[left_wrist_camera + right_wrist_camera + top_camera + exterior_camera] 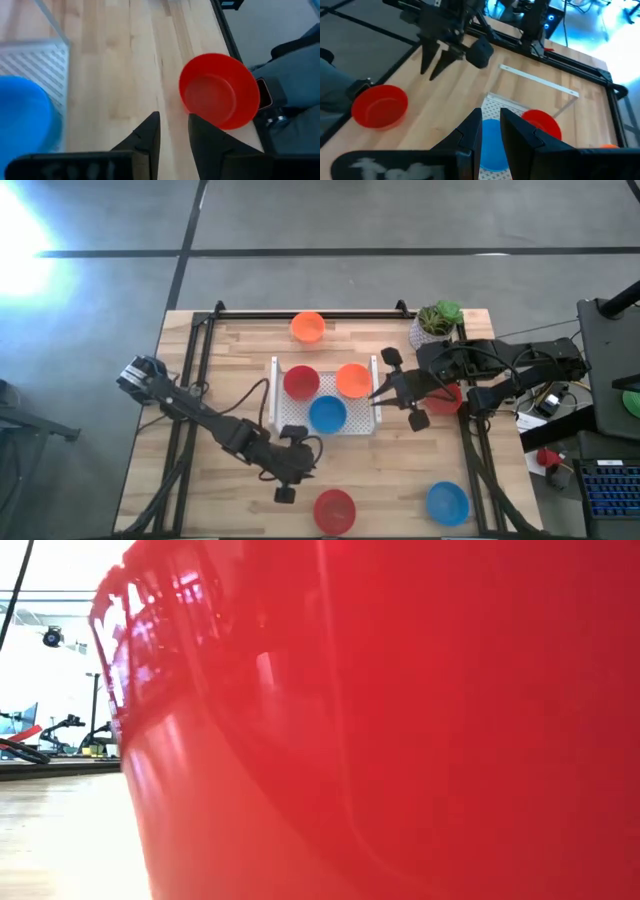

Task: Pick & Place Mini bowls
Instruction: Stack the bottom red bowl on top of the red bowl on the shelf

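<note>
A white perforated tray (283,423) at mid-table holds a red bowl (300,382), an orange bowl (352,380) and a blue bowl (327,414). My left gripper (305,467) (174,122) hovers near the tray's near side, open by a narrow gap, pointing toward a red bowl (334,510) (219,91) that rests on its base by the near edge. My right gripper (377,394) (490,117) hangs at the tray's right side beside the orange bowl, also open by a narrow gap and empty. Another red bowl (447,398) lies partly hidden under the right arm.
An orange bowl (308,327) sits near the far edge and a blue bowl (447,503) near the near right corner. A potted plant (437,320) stands at the far right. The near red bowl (400,740) fills the low view. Bare wood lies left of the tray.
</note>
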Available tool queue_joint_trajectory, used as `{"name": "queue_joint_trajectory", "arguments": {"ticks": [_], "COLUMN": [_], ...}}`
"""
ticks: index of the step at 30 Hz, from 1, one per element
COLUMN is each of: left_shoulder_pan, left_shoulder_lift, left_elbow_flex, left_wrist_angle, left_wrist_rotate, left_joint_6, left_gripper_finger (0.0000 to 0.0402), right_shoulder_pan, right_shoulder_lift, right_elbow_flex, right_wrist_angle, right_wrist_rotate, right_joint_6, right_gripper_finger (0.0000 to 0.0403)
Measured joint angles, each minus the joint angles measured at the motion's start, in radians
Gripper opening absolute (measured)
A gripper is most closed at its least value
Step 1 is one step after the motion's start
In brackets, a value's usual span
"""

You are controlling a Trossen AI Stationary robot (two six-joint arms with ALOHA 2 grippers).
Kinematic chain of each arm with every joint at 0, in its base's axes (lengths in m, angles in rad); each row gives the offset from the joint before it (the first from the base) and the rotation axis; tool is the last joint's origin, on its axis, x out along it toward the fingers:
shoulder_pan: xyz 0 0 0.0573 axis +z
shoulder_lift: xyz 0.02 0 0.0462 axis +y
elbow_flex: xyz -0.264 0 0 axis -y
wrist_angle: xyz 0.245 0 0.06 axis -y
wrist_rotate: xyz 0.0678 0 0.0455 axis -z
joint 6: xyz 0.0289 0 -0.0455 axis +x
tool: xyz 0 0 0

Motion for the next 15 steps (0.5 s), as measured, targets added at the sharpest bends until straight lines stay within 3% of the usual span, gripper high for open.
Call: {"name": "queue_joint_trajectory", "arguments": {"ticks": [15], "left_shoulder_pan": [-0.007], "left_shoulder_lift": [0.142], "left_elbow_flex": [0.016], "left_wrist_angle": [0.047], "left_wrist_rotate": [0.066], "left_joint_6": [-0.177], "left_gripper_finger": [0.0094], "right_shoulder_pan": [-0.001], "right_shoulder_lift": [0.000], "right_elbow_flex": [0.000], "right_wrist_angle": [-0.008], "right_wrist_rotate": [-0.011], "right_joint_6": [-0.003], "right_gripper_finger": [0.0066]}}
